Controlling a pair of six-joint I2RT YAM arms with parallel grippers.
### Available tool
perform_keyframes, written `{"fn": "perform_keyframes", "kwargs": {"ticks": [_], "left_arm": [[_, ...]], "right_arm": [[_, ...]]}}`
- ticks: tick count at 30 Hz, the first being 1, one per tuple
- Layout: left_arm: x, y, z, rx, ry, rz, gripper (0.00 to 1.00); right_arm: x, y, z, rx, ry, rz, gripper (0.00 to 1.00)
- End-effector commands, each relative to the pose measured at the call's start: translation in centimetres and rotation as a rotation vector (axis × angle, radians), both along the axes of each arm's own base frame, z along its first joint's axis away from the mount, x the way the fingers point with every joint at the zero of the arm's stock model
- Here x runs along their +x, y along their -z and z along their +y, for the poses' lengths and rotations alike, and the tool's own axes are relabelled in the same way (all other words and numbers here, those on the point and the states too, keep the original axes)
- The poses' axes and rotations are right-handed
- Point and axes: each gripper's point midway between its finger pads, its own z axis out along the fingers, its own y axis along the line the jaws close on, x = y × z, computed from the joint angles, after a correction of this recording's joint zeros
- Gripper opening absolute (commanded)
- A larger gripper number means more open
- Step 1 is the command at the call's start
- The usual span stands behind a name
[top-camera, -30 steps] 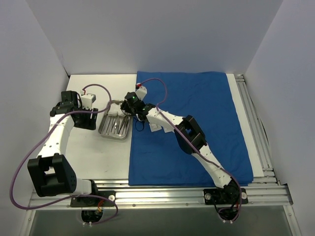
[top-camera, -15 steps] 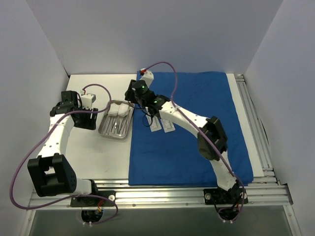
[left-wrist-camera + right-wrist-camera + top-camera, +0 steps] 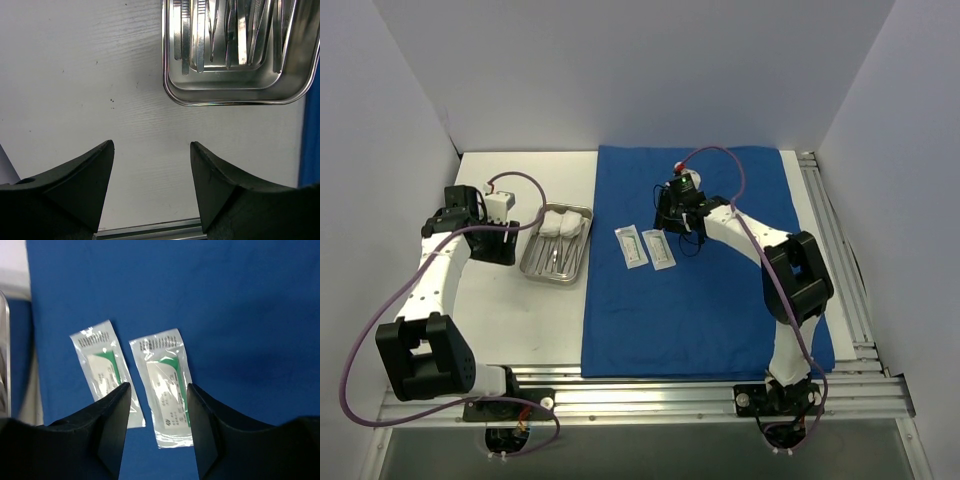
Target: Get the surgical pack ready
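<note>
The royal-blue drape (image 3: pixel 730 280) lies spread flat on the table. Left of it stands the steel tray (image 3: pixel 529 262) holding thin metal instruments (image 3: pixel 558 258) and two white gauze wads (image 3: pixel 563 222). Two white sachets (image 3: pixel 631 247) (image 3: pixel 660 248) lie side by side on the drape. My right gripper (image 3: pixel 667 222) hovers open above them; in its wrist view the right sachet (image 3: pixel 167 385) shows between its fingers and the left sachet (image 3: pixel 106 371) beside them. My left gripper (image 3: pixel 508 245) stands open over bare table just left of the tray (image 3: pixel 235 95), holding nothing.
White walls close in the table on three sides. Aluminium rails run along the near edge (image 3: pixel 650 385) and the right edge (image 3: pixel 840 260). The left arm's purple cable (image 3: pixel 525 180) loops above the tray's far end. The drape's edge (image 3: pixel 311 150) shows right of the tray.
My right arm has swung away from the tray, rightward over the drape, uncovering both sachets, and its jaws have widened slightly. The left arm has not moved.
</note>
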Motion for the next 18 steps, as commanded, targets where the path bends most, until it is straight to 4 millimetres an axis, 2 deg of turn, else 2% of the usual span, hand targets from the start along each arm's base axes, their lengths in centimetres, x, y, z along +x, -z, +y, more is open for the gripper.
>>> {"fn": "perform_keyframes", "kwargs": {"ticks": [1,7,11,15,18], "left_arm": [[0.6,-1.7,0.1,-0.001,0.001,-0.049,0.72],[0.5,-1.7,0.2,-0.001,-0.001,-0.044,0.72],[0.2,-1.5,-0.2,-0.017,0.018,-0.028,0.72],[-0.2,-2.0,-2.4,-0.11,0.109,-0.032,0.72],[-0.4,-2.1,-3.0,-0.118,0.136,-0.033,0.72]], "right_arm": [[-2.0,2.2,-0.6,-0.049,-0.113,0.077,0.44],[-1.7,4.1,-1.5,-0.022,-0.115,0.098,0.45],[-1.9,6.3,-2.2,-0.039,-0.132,0.143,0.45],[-2.1,7.4,-1.7,0.007,-0.166,0.158,0.45],[-2.0,7.9,-1.1,0.048,-0.192,0.158,0.43]]}}
